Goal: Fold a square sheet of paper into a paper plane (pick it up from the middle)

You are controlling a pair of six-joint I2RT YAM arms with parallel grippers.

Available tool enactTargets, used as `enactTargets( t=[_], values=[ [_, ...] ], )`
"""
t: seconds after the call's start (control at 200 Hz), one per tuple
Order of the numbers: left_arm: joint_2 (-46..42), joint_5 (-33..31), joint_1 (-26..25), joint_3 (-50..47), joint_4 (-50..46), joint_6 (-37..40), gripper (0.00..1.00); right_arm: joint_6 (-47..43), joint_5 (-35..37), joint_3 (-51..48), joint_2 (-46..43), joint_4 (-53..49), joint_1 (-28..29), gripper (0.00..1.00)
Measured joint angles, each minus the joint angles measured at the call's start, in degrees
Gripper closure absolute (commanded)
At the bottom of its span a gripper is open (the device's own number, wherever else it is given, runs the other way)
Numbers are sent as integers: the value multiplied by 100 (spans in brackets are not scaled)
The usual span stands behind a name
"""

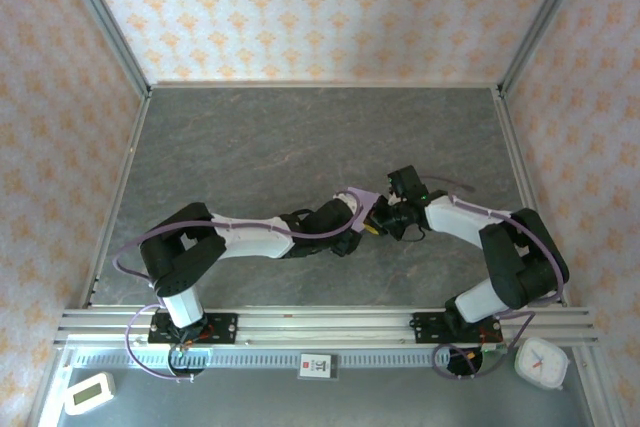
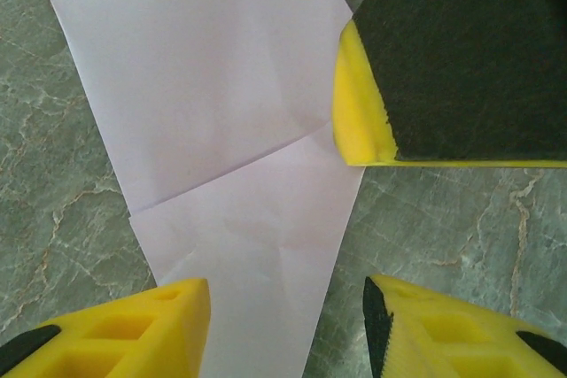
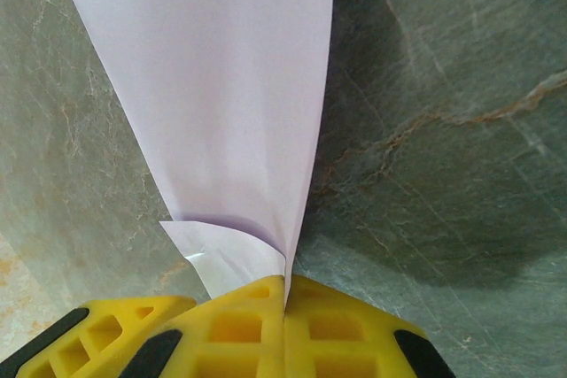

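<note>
My left arm [image 1: 245, 235] and right arm [image 1: 465, 217] in white shells with black joints, lavender cables [image 1: 352, 191] looping off them, black base plates [image 1: 192, 327], my left gripper [image 2: 283, 288] and right gripper [image 3: 285, 281] with yellow fingers, square moulded pockets, black trim

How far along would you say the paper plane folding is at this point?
Done: the lavender paper already carries folds, with a flap edge crossing it. In hand: the right gripper is pinched shut on its edge, and the left gripper is open astride it. Left: it is no slim dart yet, so more folds seem likely.
</note>
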Motion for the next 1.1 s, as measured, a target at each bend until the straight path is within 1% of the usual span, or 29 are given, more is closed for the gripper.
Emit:
enactTargets(
  t=[0.105, 0.34, 0.52, 0.666, 0.696, 0.836, 1.011, 1.096],
  values=[
    [0, 0, -2, -2, 13, 2, 44, -2, -13, 9, -35, -2, 0, 100],
    [0, -24, -68, -2, 44, 83, 44, -4, -26, 61, -59, -24, 0, 100],
    [7, -155, -208, -2, 66, 184, 48, -4, -42, 83, -59, -44, 0, 100],
    [57, -404, -273, -2, 131, 243, 56, -2, -35, 83, -59, -61, 0, 100],
    [72, -466, -284, 0, 157, 258, 56, -2, -33, 83, -59, -70, -2, 100],
    [111, -623, -302, 0, 234, 306, 56, -2, -20, 83, -59, -83, 0, 100],
    [166, -660, -302, 0, 354, 337, 51, -2, -15, 83, -59, -114, -2, 100],
    [168, -660, -302, 0, 380, 339, 50, -2, -17, 83, -59, -125, -2, 100]
  ],
)
